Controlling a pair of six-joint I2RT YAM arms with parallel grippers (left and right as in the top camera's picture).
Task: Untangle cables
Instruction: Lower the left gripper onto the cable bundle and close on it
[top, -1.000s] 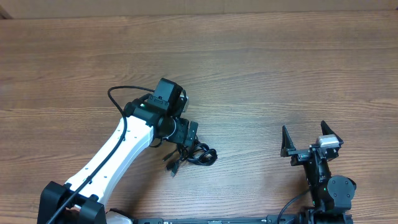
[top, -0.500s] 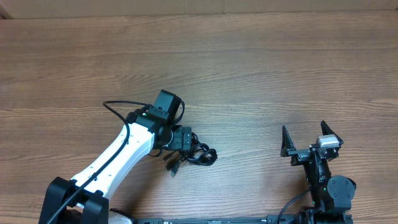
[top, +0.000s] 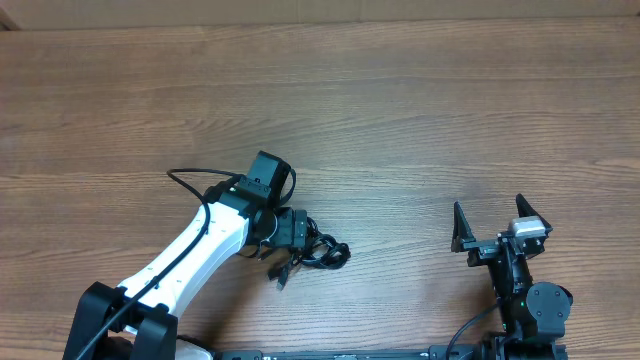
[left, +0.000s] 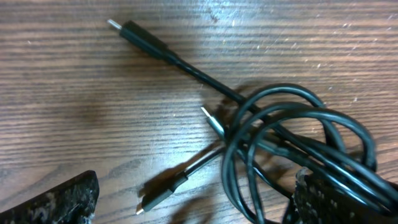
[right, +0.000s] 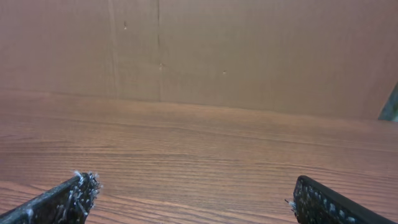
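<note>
From overhead, the small knot of thin black flexible cables (top: 322, 252) lies on the brown wood-grain table (top: 420, 110), near its front edge and left of centre. The left gripper (top: 297, 235), black and two-fingered at the end of a white-shelled arm (top: 190, 255), hangs right over the knot's left side, covering part of it. A short strand with a plug pokes out toward the front. The right gripper (top: 494, 224), black with a small silver block behind it, sits well apart to the right, its fingers spread in a wide V with nothing between them.

In the left wrist view, the cables (left: 292, 118) fill the right half as several overlapping loops. Three straight ends with slim black plugs (left: 140, 37) fan out to the left over bare wood. The left gripper (left: 193, 199) is spread fully wide: one rough black fingertip (left: 65, 199) sits at the lower left, the other (left: 329, 199) overlaps the loops at the lower right. Whether it touches them cannot be told, and nothing is clamped.

In the right wrist view, the right gripper (right: 193, 199) stands wide apart and holds nothing. Bare table (right: 199, 143) and a plain brown board wall (right: 249, 50) lie ahead.
</note>
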